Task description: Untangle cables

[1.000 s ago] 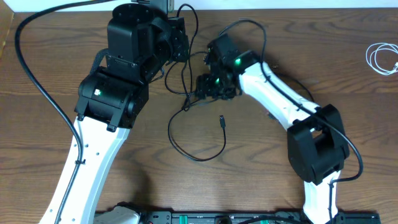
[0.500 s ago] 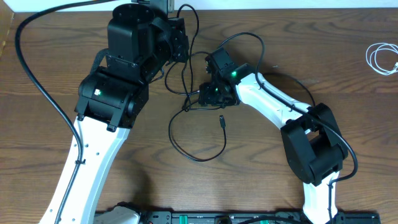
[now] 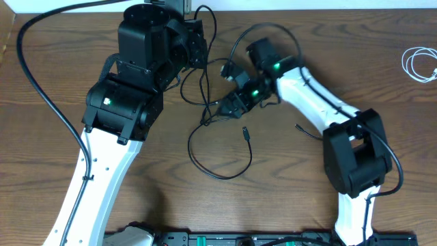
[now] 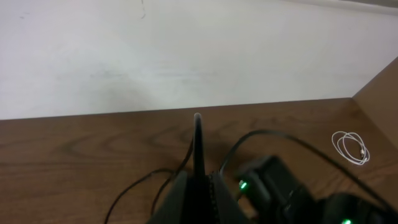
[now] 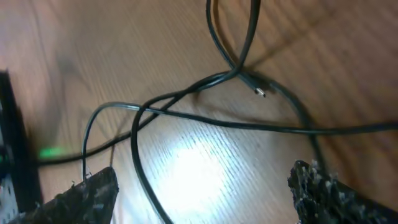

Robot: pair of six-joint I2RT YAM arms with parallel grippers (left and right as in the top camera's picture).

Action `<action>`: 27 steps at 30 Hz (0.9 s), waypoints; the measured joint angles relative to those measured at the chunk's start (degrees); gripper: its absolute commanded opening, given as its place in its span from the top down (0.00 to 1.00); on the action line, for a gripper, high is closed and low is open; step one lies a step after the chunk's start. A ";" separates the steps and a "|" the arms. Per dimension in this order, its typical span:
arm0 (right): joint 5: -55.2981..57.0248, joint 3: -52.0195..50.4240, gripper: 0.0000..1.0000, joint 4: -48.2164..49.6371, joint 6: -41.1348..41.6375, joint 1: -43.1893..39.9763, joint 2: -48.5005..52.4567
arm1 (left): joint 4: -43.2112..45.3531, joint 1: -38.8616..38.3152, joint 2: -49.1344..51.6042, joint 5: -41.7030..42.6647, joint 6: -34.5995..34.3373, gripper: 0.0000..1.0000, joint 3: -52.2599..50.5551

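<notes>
Since a moment ago the right arm's forearm has swung rightward, and the right gripper (image 5: 204,179) now stands spread wide above the black cables (image 5: 237,71), holding nothing. The left gripper (image 4: 198,177) stays pinched shut on one strand of them, close to the table's far edge. The tangle lies mid-table between the arms, its loop spilling nearward. Bare table (image 3: 41,184) lies open on the near side and out to both flanks, and the white cable (image 3: 418,63) is coiled well apart by the far right edge.
</notes>
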 measured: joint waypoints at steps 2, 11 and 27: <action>-0.70 0.37 0.17 -1.97 -3.85 -0.72 0.00 | 0.00 0.00 0.00 0.00 0.00 0.93 0.00; -1.22 0.37 0.27 -9.81 -17.90 3.34 0.00 | -0.02 0.00 0.00 0.00 0.00 0.93 0.00; 4.04 0.44 0.99 -8.22 -18.10 4.39 4.50 | -0.04 0.00 0.00 0.00 0.00 0.93 0.00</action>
